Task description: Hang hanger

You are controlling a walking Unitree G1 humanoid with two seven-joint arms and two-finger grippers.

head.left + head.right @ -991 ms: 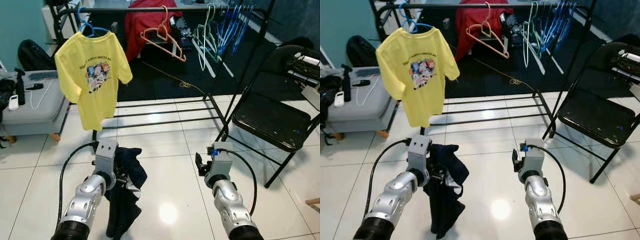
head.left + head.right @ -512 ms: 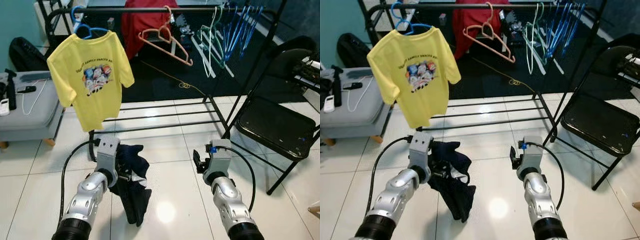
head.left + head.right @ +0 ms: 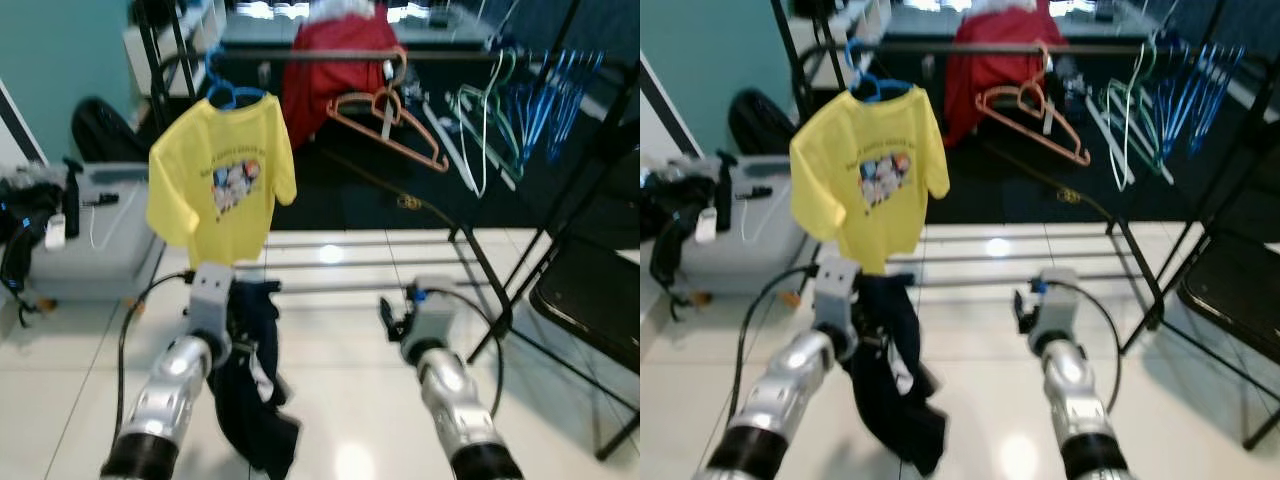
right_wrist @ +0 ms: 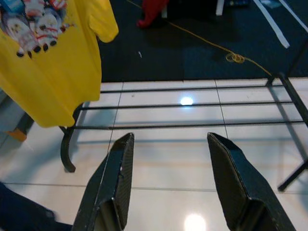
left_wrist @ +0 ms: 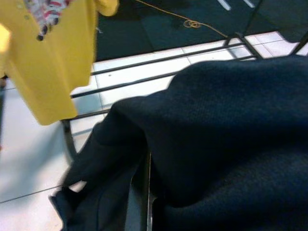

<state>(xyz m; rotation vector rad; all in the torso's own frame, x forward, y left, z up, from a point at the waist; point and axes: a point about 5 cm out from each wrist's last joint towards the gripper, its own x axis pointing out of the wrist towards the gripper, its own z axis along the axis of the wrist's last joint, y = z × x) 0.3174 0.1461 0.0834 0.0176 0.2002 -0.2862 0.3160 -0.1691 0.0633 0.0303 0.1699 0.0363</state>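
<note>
Head cameras: left gripper point(image 3: 238, 338) low over the white tiled floor point(image 3: 340, 400), clutching a dark navy garment point(image 3: 258, 400) that droops toward the tiles; right gripper point(image 3: 392, 318) level beside it, holding nothing; beyond, a clothes rack point(image 3: 400, 55) carrying a yellow T-shirt point(image 3: 222, 185) on a blue hanger point(image 3: 232, 92), an orange hanger point(image 3: 385, 120) mid-rail and a cluster of green and blue hangers point(image 3: 525, 100) at the rail's right end; black folding chair point(image 3: 590, 300) off right. Left wrist: navy cloth draped right across the lens, fingers buried, opening impossible to judge. Right wrist: black fingers point(image 4: 115, 183) spread wide, nothing between, rack's base bars and the yellow shirt ahead.
</note>
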